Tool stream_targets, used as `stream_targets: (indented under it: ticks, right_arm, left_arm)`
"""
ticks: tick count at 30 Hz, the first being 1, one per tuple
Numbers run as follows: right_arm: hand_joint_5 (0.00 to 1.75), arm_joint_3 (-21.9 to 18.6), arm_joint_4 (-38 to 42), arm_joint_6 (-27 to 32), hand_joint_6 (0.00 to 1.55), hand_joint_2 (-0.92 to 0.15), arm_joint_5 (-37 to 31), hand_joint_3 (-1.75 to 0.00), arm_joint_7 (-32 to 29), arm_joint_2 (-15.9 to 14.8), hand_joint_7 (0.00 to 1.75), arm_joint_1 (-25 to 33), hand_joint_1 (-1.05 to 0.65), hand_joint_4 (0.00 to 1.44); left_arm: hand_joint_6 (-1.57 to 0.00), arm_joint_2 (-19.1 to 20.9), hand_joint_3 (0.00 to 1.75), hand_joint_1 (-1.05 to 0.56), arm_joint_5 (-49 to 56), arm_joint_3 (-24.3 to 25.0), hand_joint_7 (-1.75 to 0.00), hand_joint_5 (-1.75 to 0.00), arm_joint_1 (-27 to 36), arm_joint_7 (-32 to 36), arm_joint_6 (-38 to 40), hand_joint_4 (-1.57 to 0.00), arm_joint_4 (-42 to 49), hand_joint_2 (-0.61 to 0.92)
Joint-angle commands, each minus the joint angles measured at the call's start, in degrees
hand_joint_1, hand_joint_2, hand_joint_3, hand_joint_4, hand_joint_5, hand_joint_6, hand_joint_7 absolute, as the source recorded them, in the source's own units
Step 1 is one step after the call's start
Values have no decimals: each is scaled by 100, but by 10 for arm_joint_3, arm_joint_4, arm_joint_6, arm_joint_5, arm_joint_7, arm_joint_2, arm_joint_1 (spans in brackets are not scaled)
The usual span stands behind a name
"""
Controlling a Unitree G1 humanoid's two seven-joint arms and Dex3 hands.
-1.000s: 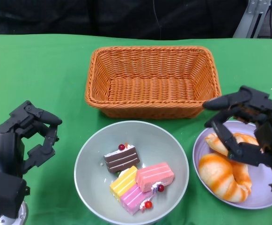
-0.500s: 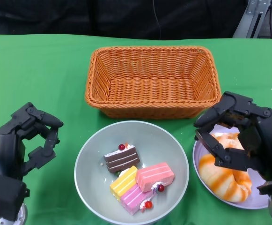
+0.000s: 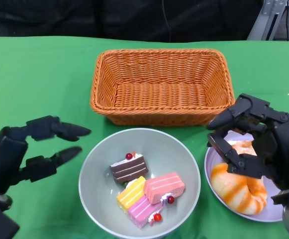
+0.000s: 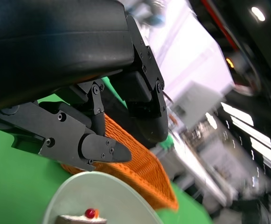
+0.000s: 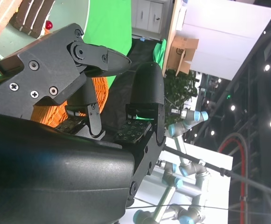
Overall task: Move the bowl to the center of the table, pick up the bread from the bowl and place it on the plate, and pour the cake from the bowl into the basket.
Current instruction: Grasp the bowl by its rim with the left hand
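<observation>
The grey bowl [image 3: 97, 169] sits near the table's front middle, just in front of the basket [image 3: 161, 84]. Several cake slices [image 3: 145, 189] lie in it: one chocolate, one yellow, two pink. The bread [image 3: 239, 186], an orange-glazed croissant, lies on the lilac plate [image 3: 272, 205] at the right. My right hand [image 3: 258, 142] hovers over the plate's far side with its fingers curled and nothing in them. My left hand [image 3: 35, 149] is just left of the bowl, its fingers apart and pointing at the rim. In the left wrist view the fingers [image 4: 98, 147] stop short of the bowl [image 4: 93, 196].
The empty orange wicker basket stands behind the bowl at the table's middle. Green cloth [image 3: 40, 74] covers the table, with bare cloth to the far left and behind the left hand. The plate lies close to the table's right front.
My left hand has uncurled and stretched its fingers towards the bowl's left rim. My right hand has moved left a little over the plate; the bread has stayed on the plate.
</observation>
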Motion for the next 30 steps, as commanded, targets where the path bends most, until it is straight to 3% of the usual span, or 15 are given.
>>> stream_targets:
  ticks: [1,5,17,30]
  right_arm:
    - [145,-9,-3,12,71,-59,6,-80,-10,2,115,-6,-10,71]
    - [145,-8,-7,20,70,-58,3,-83,-16,2,116,-5,-9,71]
    - [148,-12,-9,39,68,-57,24,-90,-21,11,119,-11,-7,69]
    - [152,-11,-42,78,65,-64,12,-77,-51,25,122,-1,-11,67]
  left_arm:
    - [-80,53,3,-28,43,1,-1,-23,18,-11,-22,-75,-46,91]
    - [-73,82,1,-35,77,-1,0,-10,22,-6,-47,-71,-56,92]
    - [-70,143,0,-43,174,13,0,-4,35,23,-116,-69,-53,83]
    - [-85,109,1,-41,341,64,-4,-8,42,113,-223,-88,-61,83]
